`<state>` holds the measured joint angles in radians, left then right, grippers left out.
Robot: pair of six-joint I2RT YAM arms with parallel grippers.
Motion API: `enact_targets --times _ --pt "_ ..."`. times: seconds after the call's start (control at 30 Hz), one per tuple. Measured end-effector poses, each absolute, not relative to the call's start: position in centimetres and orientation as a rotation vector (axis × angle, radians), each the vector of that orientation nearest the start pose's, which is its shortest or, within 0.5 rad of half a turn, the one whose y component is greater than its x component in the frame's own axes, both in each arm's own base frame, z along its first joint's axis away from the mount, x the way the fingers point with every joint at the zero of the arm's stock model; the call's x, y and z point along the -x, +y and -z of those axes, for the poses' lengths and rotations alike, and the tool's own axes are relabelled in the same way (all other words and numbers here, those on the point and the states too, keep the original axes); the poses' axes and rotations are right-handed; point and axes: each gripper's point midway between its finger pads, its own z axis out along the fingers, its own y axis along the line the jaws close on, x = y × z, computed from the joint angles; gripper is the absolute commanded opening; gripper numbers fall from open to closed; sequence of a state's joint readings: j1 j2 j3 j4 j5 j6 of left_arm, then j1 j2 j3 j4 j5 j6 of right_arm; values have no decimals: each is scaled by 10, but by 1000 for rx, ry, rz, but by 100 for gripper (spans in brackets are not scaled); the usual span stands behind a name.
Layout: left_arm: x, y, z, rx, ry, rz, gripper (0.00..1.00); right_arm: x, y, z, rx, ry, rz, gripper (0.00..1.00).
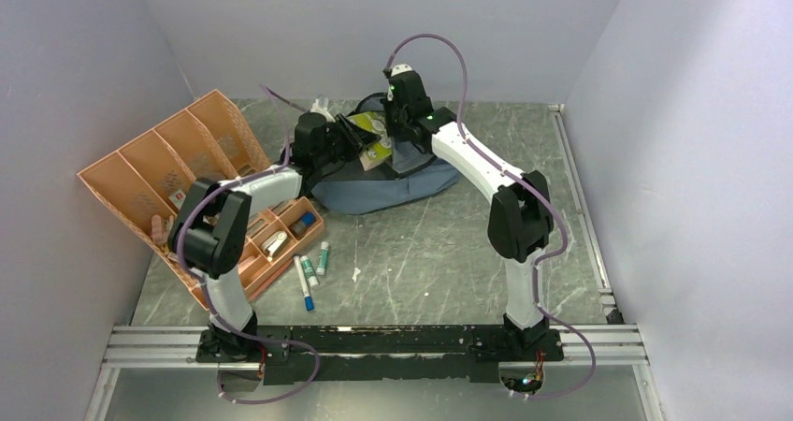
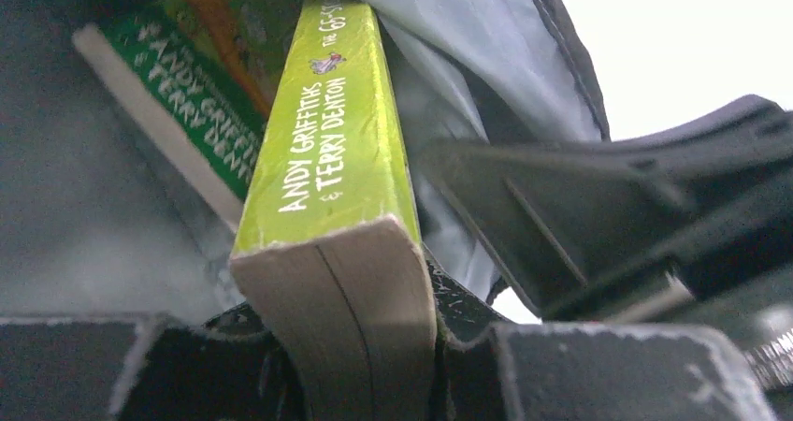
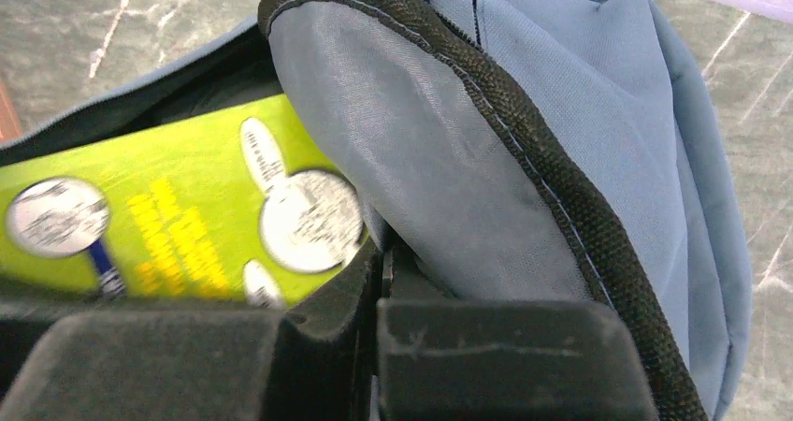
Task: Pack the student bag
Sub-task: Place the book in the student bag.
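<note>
Grey table (image 1: 449, 253), book (image 2: 327, 159) seemingly inside student bag (image 3: 598, 112)

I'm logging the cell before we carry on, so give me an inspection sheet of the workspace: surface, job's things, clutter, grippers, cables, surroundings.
Surface: grey marbled table; no spill seen.
Job's things: bag lies open at back centre; lime book at its mouth; green book deeper inside.
Clutter: orange tray tilted at the left wall, small items in it; three markers loose beside it.
Grippers: left gripper shut on the lime book; right gripper shut on the bag's flap, holding it up.
Cables: purple cables loop along both arms.
Surroundings: plain walls on three sides; metal rail at the near edge.
</note>
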<state>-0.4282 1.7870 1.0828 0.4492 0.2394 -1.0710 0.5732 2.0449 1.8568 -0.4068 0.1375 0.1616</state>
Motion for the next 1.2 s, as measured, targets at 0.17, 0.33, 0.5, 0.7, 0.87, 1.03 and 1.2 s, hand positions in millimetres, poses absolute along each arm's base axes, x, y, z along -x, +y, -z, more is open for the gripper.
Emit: enact_targets --times 0.17,0.33,0.5,0.7,0.87,1.03,1.2 --pt "-475 -305 -173 434 1942 1256 5 -490 299 -193 356 2128 -305 0" --pt "-494 -319 -157 431 1939 1278 5 -486 299 -193 356 2126 -325 0" --pt "-503 -330 -144 455 1928 1297 5 -484 301 -189 359 2136 -342 0" --pt "-524 -350 -135 468 1900 1299 5 -479 300 -191 347 2133 -361 0" --pt "-537 -367 -127 454 1895 1309 15 -481 294 -193 327 2123 -351 0" --pt "-540 -371 -119 456 1906 1303 36 -481 291 -189 321 2129 -339 0" --pt "-541 -369 -117 454 1918 1279 60 -481 291 -189 322 2127 -341 0"
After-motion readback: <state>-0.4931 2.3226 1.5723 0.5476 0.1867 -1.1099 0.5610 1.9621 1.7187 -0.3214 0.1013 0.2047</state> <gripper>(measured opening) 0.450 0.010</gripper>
